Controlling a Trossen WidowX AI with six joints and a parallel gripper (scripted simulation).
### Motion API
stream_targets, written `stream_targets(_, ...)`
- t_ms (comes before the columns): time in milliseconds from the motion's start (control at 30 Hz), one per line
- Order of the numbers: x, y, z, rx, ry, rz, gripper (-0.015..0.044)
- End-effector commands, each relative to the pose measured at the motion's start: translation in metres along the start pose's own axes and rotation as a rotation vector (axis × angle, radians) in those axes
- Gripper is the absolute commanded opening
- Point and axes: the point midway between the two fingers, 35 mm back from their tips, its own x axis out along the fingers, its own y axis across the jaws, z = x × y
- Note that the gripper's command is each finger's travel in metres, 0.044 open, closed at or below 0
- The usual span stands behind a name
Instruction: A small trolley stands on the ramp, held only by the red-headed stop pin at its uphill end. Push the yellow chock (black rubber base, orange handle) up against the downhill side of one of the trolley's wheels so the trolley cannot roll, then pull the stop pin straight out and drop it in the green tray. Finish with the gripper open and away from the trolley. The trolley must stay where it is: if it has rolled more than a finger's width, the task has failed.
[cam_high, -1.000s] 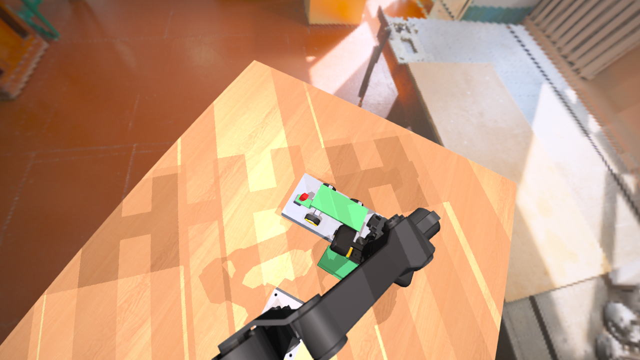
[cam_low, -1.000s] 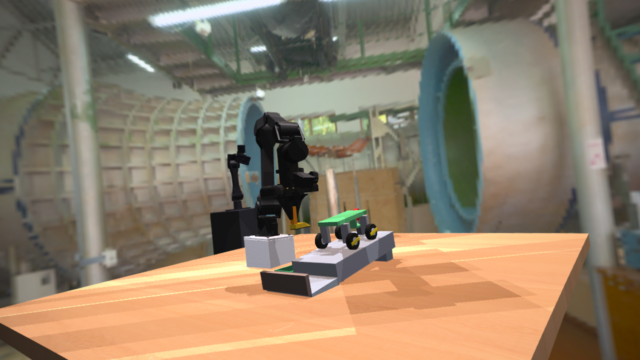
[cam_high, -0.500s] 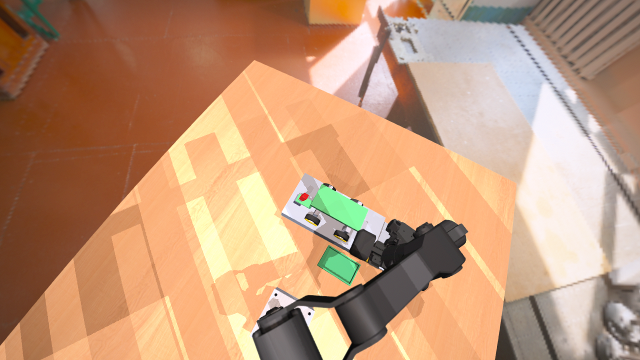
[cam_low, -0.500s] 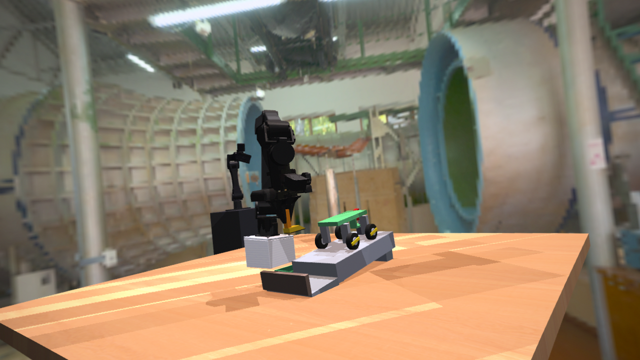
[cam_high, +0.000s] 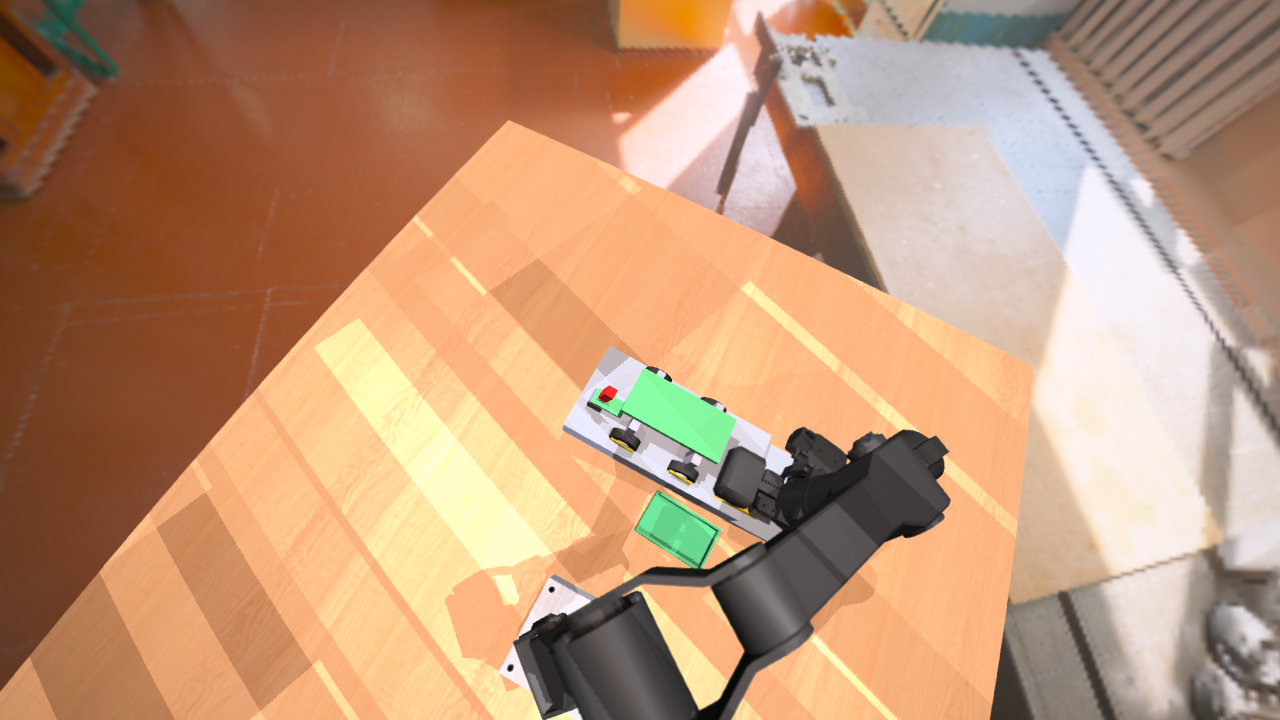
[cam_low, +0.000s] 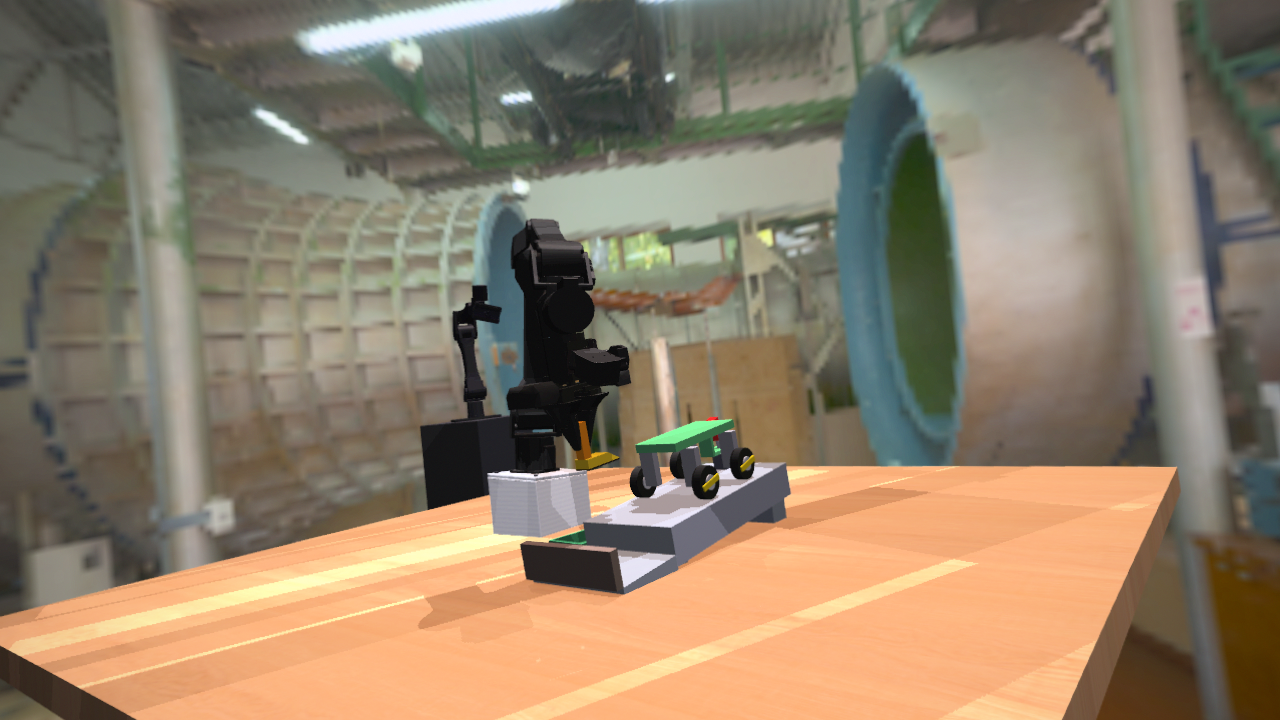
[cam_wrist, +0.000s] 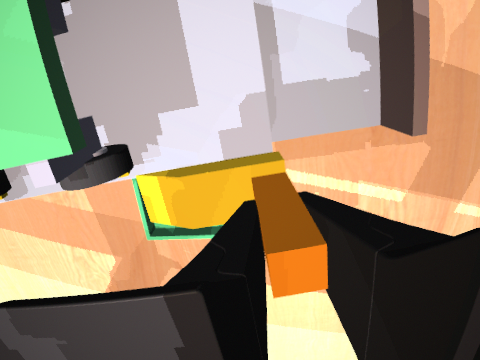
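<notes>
While the trolley (cam_high: 682, 411) (cam_low: 685, 435) (cam_wrist: 31, 90) stands on the ramp (cam_high: 586, 431) (cam_low: 729, 510) (cam_wrist: 220, 55),
the gripper (cam_high: 756, 501) (cam_low: 583, 438) (cam_wrist: 275, 207) grasps the yellow chock (cam_high: 742, 510) (cam_low: 595, 461) (cam_wrist: 200, 197) by its orange handle (cam_low: 584, 438) (cam_wrist: 295, 225).

Behind your wooden tabletop (cam_high: 358, 429) (cam_low: 805, 608), you have a huge blue-rimmed cylindrical vessel (cam_low: 1047, 250), pale columns (cam_low: 152, 268) and lit ceiling tubes (cam_low: 429, 25); from above, you see reddish-brown flooring (cam_high: 223, 179) crossed by sunlight.

The wood-grained desk (cam_high: 501, 358) (cam_low: 805, 617) (cam_wrist: 75, 250) carries the pale grey ramp (cam_high: 581, 432) (cam_low: 626, 511) (cam_wrist: 225, 60); the green tray (cam_high: 677, 530) (cam_low: 569, 538) (cam_wrist: 142, 215) lies just beside it, and a white arm base (cam_high: 572, 589) (cam_low: 539, 503) stands nearby.
</notes>
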Motion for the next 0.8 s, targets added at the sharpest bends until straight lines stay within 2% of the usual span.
stream_targets(0,0.004,0.000,0.010,0.003,0.002,0.009,0.0000)
stream_targets(767,0.049,0.000,0.010,0.003,0.002,0.010,0.0000)
